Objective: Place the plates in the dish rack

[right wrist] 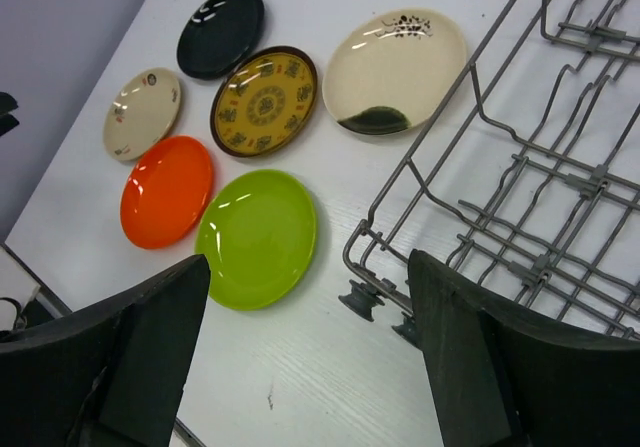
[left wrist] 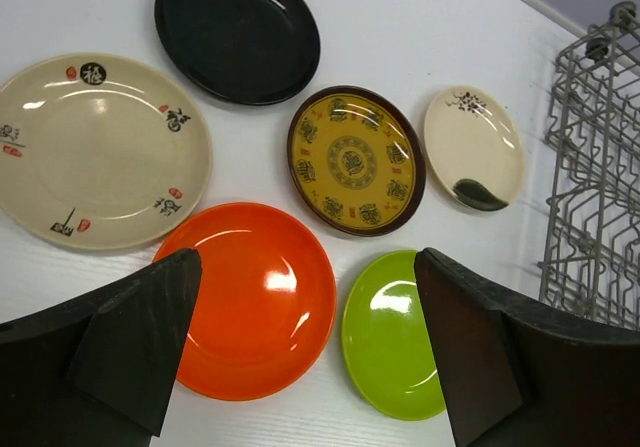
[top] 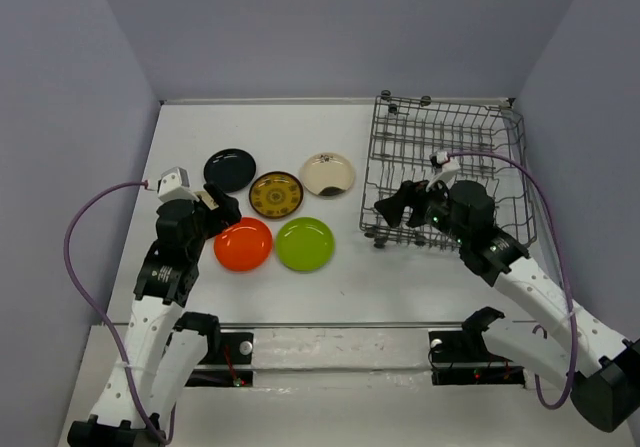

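Black fingers [left wrist: 140, 347] of the left pincer [left wrist: 305, 312] stand wide apart, holding nothing, over the orange plate [left wrist: 255, 302]. Just beside its right finger lies the green plate [left wrist: 390, 337]. Farther ahead lie the brown-and-gold plate [left wrist: 355, 159], the black plate [left wrist: 238, 29] and the cream plate with a dark mark [left wrist: 473, 147], all flat on the table [top: 330, 287]. The right pincer [right wrist: 310, 337] also gapes, empty, by the near left corner of the dish rack [top: 440, 137].
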Controlling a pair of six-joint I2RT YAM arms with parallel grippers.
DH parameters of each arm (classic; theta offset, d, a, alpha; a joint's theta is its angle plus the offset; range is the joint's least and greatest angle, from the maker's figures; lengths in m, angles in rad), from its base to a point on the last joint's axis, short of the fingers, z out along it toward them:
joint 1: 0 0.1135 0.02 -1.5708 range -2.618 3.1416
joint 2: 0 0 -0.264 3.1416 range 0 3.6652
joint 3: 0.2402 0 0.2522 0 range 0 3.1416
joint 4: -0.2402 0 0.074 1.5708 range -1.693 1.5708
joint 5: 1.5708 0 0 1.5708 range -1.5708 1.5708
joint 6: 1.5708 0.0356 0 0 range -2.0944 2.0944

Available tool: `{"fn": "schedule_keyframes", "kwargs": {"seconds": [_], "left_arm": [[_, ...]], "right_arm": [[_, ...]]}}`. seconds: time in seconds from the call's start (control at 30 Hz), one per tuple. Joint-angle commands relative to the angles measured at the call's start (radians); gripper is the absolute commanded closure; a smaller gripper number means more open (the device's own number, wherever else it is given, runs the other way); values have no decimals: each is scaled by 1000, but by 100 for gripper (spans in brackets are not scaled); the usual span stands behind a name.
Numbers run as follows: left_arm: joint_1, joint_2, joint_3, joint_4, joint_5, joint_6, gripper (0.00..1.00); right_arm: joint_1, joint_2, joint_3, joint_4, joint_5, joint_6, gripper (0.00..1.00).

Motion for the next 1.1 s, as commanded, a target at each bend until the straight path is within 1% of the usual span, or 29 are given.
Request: {"fn": "schedule_keyframes", "kwargs": {"seconds": [0.0,0.13,0.17,0.2,0.4,0.47,0.5,0.53,0.57,0.6,0.63,0.67,0.77,0.87,0.97,1.03,1.07], "left_arm": [[5,14,41,-24,-99,-58,1],[8,2,30,-14,-98,-76,1],[8,-3,15,3,-101,-88,1],[11,-13,7,9,-107,-101,1],[63,5,-25,29,-93,-205,1],[129,29,-47,57,-52,-223,1],[201,45,-59,66,-27,-249,1],[235,49,-70,77,23,-266,4],[270,49,-105,112,48,-285,10],[302,46,-129,133,72,-305,12],[354,42,-177,179,124,-349,16],[376,45,-200,203,140,-369,23],[427,98,-267,258,171,-427,23],[439,154,-309,270,137,-466,23],[448,178,-379,365,96,-530,23],[451,218,-393,399,19,-552,23],[451,239,-406,443,11,-562,24]], "right_arm": [[6,-101,-61,123,12,0,16],[6,-79,-84,119,24,10,23],[6,-72,-88,120,23,14,29],[6,-72,-89,128,21,20,32],[6,-130,-130,149,49,31,33],[6,-142,-137,148,56,36,33],[6,-151,-140,148,56,39,33],[6,-156,-144,149,56,40,33],[6,-161,-144,149,59,39,32],[6,-164,-146,149,62,39,32],[6,-173,-150,149,70,39,32],[6,-179,-152,149,72,40,32],[6,-187,-153,149,70,42,32],[6,-184,-152,149,59,43,32],[6,-164,-150,148,52,45,31],[6,-158,-149,148,43,45,31],[6,-156,-149,148,41,46,31]]}}
